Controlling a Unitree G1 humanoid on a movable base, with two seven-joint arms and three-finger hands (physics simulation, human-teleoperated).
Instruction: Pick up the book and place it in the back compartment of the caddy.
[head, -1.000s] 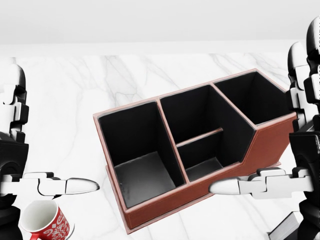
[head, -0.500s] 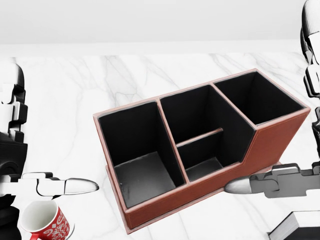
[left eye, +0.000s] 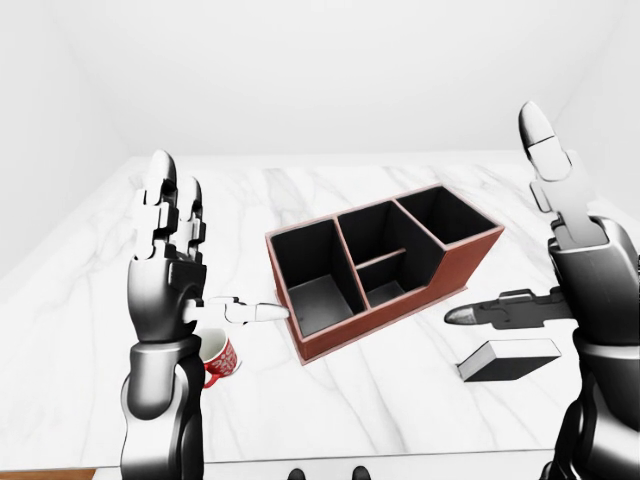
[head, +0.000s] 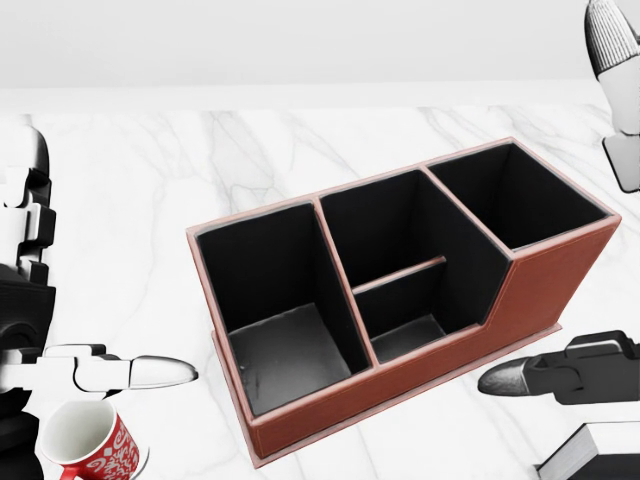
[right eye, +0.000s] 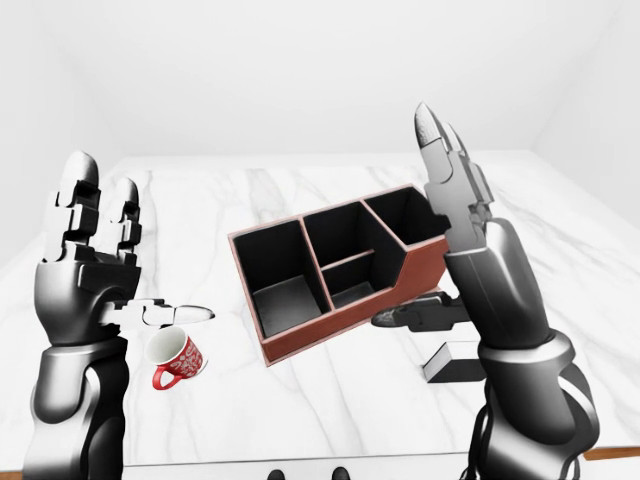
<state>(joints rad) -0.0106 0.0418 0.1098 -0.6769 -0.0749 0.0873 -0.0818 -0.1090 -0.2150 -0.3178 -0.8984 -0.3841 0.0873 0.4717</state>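
The book (left eye: 508, 360) lies flat on the white marble table, right of and below the caddy in the left-eye view; its corner shows at the head view's bottom right (head: 592, 452). The brown caddy (left eye: 470, 255) with black compartments stands at an angle mid-table, all compartments empty. My right hand (left eye: 497, 218) is open, fingers upright, thumb (left eye: 480, 314) pointing left above the book, apart from it and from the caddy. My left hand (left eye: 215, 245) is open and empty left of the caddy, its thumb tip near the caddy's lower left corner.
A red mug (left eye: 218, 357) with a white pattern lies on its side on the table (left eye: 390, 410) below my left hand. The table's near edge runs along the bottom of the eye views. White walls stand behind the table.
My right hand has drawn right and away from the caddy's wall, its fingers rising toward the head view's top right. More of the book shows. The left hand and caddy have not moved.
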